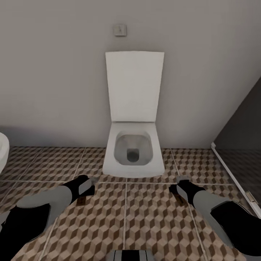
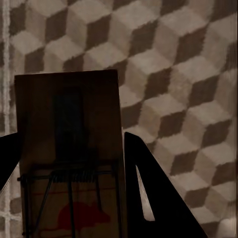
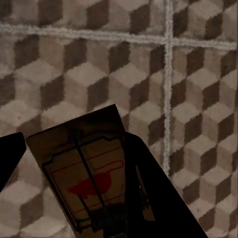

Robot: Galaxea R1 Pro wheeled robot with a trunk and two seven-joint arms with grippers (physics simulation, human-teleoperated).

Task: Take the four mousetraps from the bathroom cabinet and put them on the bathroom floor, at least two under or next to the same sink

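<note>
We carry one mousetrap (image 2: 69,153) pinched in the left gripper (image 2: 74,163) jaws, another (image 3: 84,168) in the right gripper (image 3: 74,183), low over the bathroom floor (image 1: 152,217) at lower frame, toilet (image 1: 133,152) ahead.

A brown mousetrap (image 3: 84,176) sits between the two black fingers (image 3: 156,193) of the right gripper (image 3: 74,198), which pinch it. It has a red mouse picture and a wire frame on top. Behind the mousetrap is the floor (image 3: 198,99), with cube-pattern tiles and pale grout lines crossing.
</note>
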